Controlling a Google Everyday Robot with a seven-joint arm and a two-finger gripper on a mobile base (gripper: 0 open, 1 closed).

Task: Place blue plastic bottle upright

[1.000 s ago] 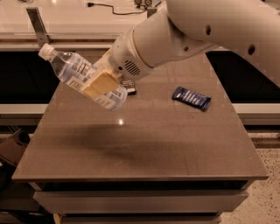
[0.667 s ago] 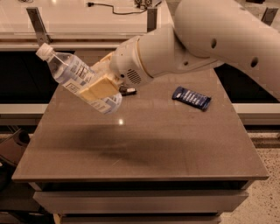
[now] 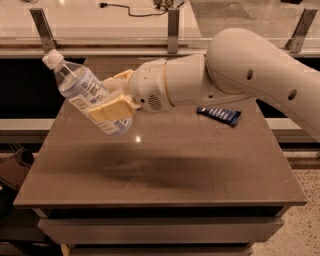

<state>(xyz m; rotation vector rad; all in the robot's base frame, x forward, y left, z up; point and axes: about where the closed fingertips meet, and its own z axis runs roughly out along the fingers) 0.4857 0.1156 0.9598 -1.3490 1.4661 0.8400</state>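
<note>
A grey-brown tabletop (image 3: 200, 170) fills the middle of the view, with pale drawer fronts (image 3: 160, 229) under its front edge. Behind it runs a light counter with upright metal brackets (image 3: 172, 22), and a black cable (image 3: 127, 8) lies on the counter. Speckled floor (image 3: 300, 240) shows at the lower right. A flat dark-blue snack wrapper (image 3: 218, 115) lies on the tabletop toward the right rear.

The white arm (image 3: 250, 75) reaches in from the right. Its claw (image 3: 105, 95) is over the left rear of the tabletop, its tan fingers (image 3: 112, 107) clamped across the middle of the blue plastic bottle (image 3: 77, 85). The bottle is held clear of the tabletop and tilted, with its white cap (image 3: 51, 58) pointing up and to the left and its base down and to the right. A dark shadow lies on the tabletop below.
</note>
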